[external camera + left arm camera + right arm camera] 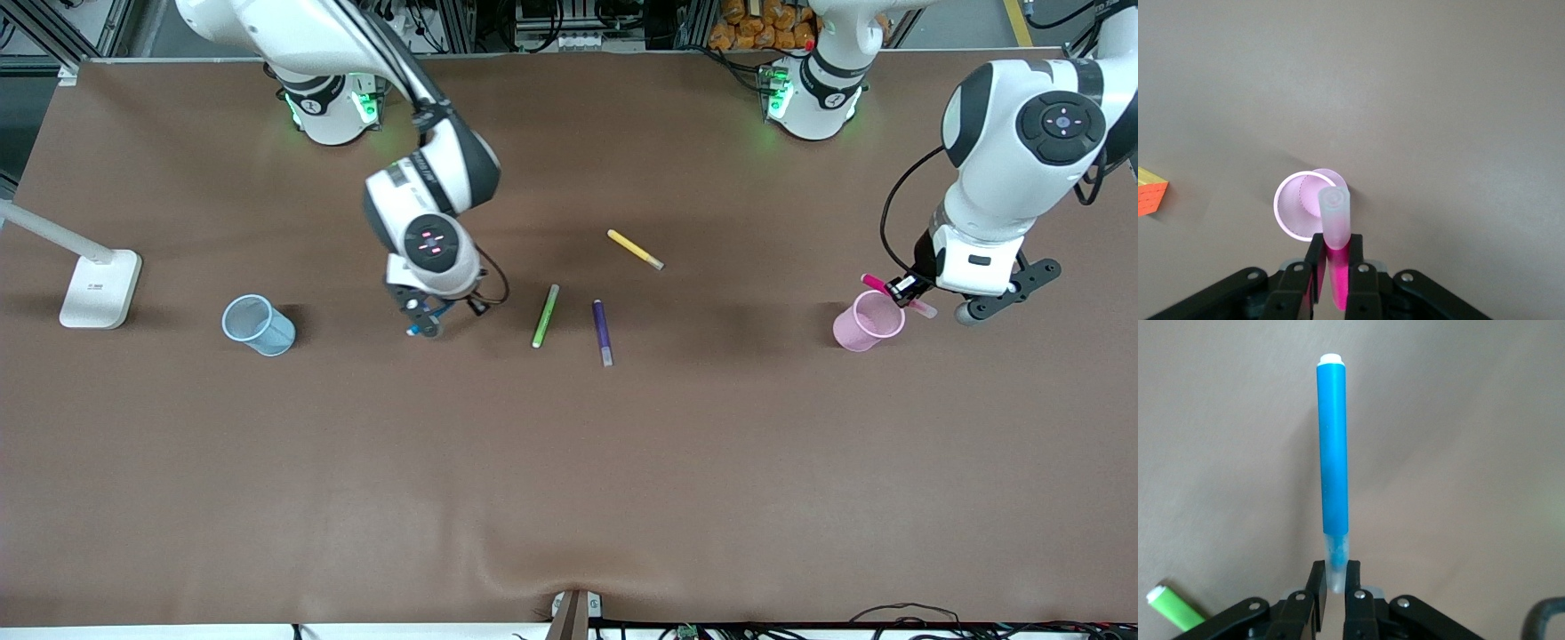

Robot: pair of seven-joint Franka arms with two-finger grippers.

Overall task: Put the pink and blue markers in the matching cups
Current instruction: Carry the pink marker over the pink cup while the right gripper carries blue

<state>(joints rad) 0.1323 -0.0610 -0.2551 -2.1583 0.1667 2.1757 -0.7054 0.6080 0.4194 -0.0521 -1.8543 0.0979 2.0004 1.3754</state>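
Hovering over the pale pink translucent cup (pixel 869 320) in the front view, the left gripper (pixel 905 290) pinches the magenta-pink marker (pixel 876 283); the pale blue translucent cup (pixel 258 325) stands at nine o'clock of the right gripper (pixel 425 322). Left wrist view: fingers (pixel 1315 261) clamp the pink marker (pixel 1336 227) above the cup's rim (pixel 1289 200). Right wrist view: the right gripper (pixel 1332 587) nips the bright blue marker (pixel 1333 467) by its pale cap, above bare table.

Gripped markers (pixel 1336 230) (pixel 1333 467); upright cups (pixel 868 321) (pixel 258 324).

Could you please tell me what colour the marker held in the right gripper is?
Bright blue marker with a pale cap; clearest in the right wrist view.
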